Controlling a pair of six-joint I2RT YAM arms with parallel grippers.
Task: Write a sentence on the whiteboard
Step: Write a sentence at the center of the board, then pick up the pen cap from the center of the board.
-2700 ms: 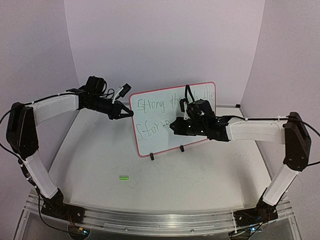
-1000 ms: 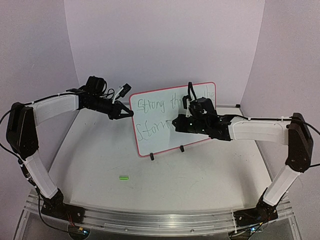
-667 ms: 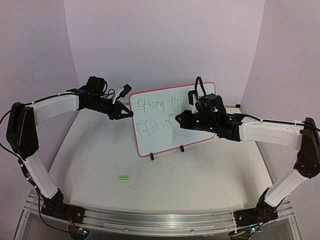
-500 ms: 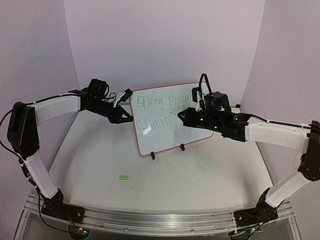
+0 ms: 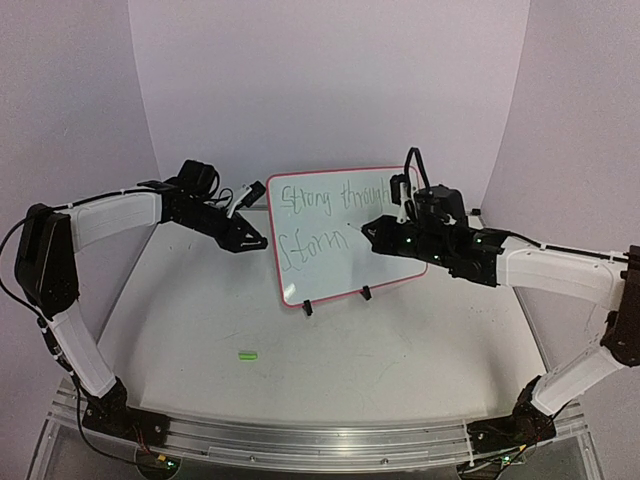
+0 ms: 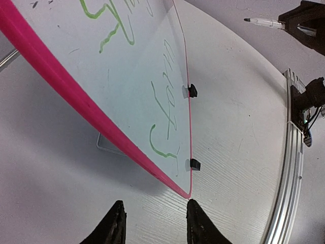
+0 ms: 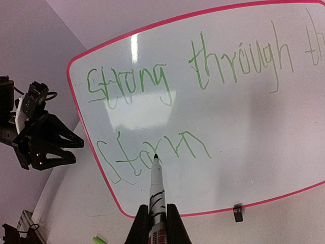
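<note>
So your whiteboard stood on its clip feet toward the back of the table, reading "Strong through th… Storm" in green. Your right gripper pinched the marker, tip off the board. Your left gripper hung parted and empty beside its left edge. Sentence looked basically done.

Left end effector: fingers parted, nothing between them; arm extended forward, elbow raised. Right end effector: fingers clamped on a marker projecting ahead of them; forearm reaching inward, roughly level.
</note>
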